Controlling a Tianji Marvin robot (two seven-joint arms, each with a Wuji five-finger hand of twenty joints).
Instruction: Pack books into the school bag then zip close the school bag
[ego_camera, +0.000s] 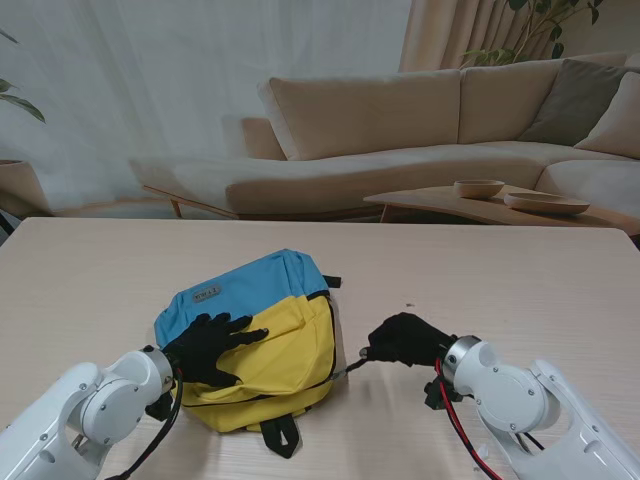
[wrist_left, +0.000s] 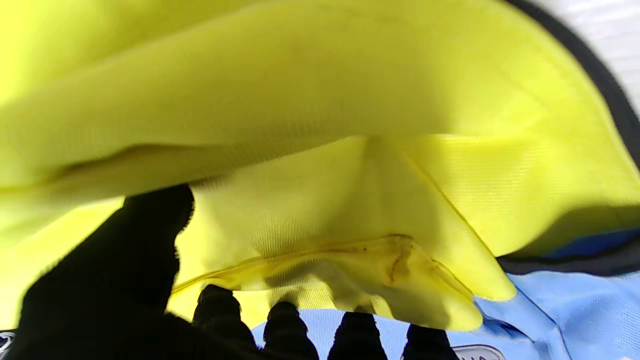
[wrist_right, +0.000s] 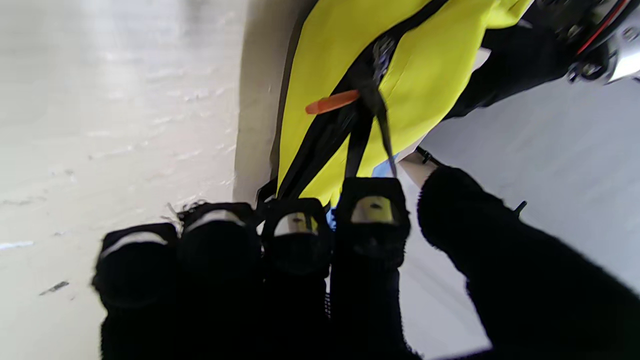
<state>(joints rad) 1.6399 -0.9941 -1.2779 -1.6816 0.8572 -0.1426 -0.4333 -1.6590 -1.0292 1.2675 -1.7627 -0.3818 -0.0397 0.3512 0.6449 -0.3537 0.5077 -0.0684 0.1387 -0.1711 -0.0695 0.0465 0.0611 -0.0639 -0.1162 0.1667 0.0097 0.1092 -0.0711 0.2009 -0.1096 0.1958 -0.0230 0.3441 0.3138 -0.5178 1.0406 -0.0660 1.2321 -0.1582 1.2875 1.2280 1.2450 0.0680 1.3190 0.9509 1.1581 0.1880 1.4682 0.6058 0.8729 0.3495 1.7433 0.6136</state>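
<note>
The school bag (ego_camera: 255, 335) lies on the worktop (ego_camera: 520, 290) near me, left of centre. My left hand (ego_camera: 208, 347) presses flat on its yellow front, fingers spread, gripping nothing. My right hand (ego_camera: 402, 338) is curled around the zip pull strap (wrist_right: 372, 107). If the bag slides under my palm, the zip could jam or the strap slip free.

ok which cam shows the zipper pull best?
Right wrist view: the zipper pull hangs from the black zip track on the yellow panel, its strap running toward the right hand fingertips. The stand view shows only a thin strap between that hand and the school bag. The left wrist view shows just bag fabric, no zipper pull.
</note>
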